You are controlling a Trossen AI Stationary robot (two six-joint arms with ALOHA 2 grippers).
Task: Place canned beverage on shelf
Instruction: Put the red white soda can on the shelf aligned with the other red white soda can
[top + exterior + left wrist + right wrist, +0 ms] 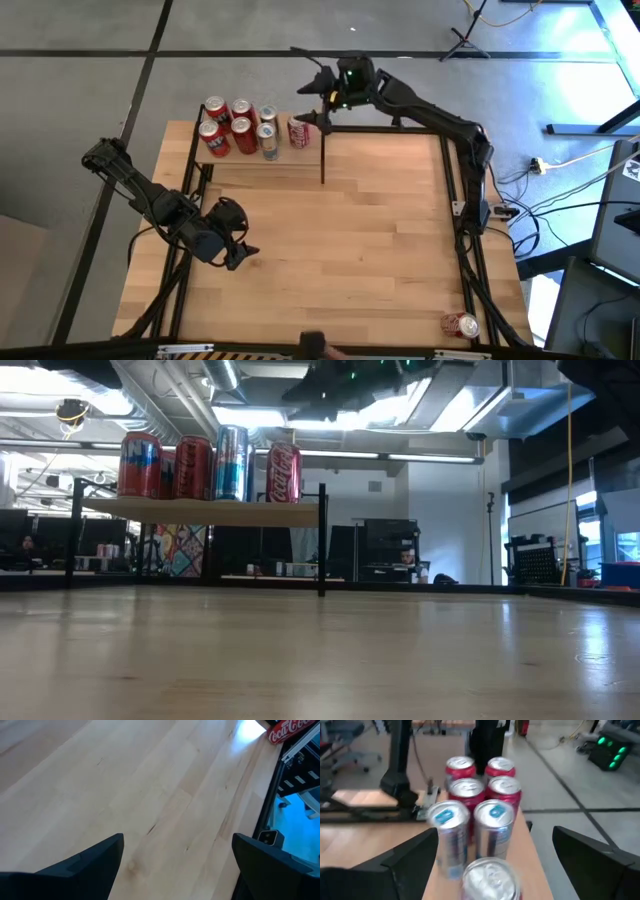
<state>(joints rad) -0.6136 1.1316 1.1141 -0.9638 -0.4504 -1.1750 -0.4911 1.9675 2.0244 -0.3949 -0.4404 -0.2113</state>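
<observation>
Seven cans stand on the shelf (pixel 262 165) at the table's far left: six bunched in a cluster, and a red cola can (pixel 298 132) alone near the shelf's right end. Your right gripper (pixel 322 118) hangs just beside that can, above and behind it, fingers spread wide with nothing between them; in the right wrist view the can's silver top (pixel 491 874) sits between the two dark fingers. I judge this can placed and let go.

One more can (pixel 461 324) lies on its side at the table's near right corner, well apart from both arms. If you go for it, expect a thin aluminium wall: stiff enough when full, easy to dent if you squeeze hard, and smooth, so it slips under a light pinch. Lying down, it will likely roll when nudged. Take it across the middle of the body, jaws square to the long axis, not on the rims. Whether it is full or empty, you cannot tell here.

Your left gripper (pixel 238 253) waits well above the bare wood at the table's left, fingers wide apart and holding nothing.

Mind the cluster on the shelf: room is left only at the right end.
</observation>
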